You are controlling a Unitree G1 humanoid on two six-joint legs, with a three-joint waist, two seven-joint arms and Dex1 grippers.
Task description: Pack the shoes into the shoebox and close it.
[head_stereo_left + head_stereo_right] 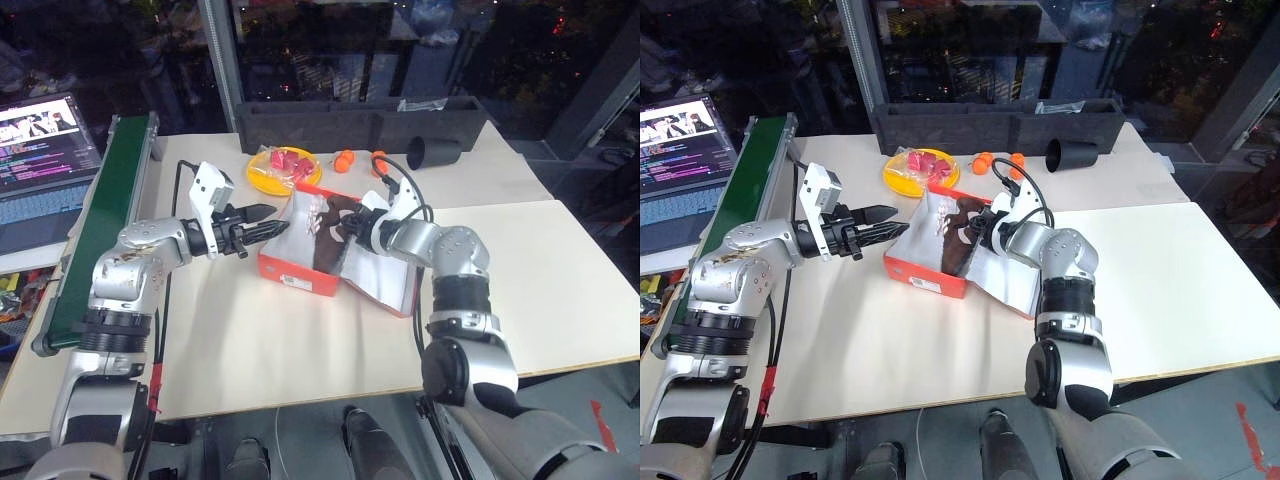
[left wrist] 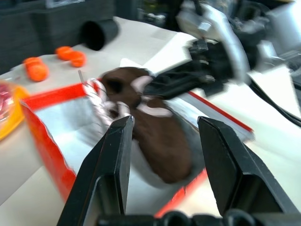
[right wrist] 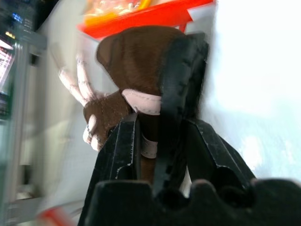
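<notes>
Right gripper clamps a shoe over the open shoebox — left gripper empty, jaws apart.

Far left of the frame you've got a laptop point(image 1: 45, 150), then a green conveyor strip point(image 1: 105, 215). Left gripper point(image 1: 262, 222) sits left of centre, fingers spread, holding nothing, just beside the shoebox point(image 1: 300, 275). Shoebox is at centre, lid flap lying open toward lower right. Right gripper point(image 1: 345, 228) pinches a brown shoe point(image 1: 330, 235) — it hangs over the box interior.
</notes>
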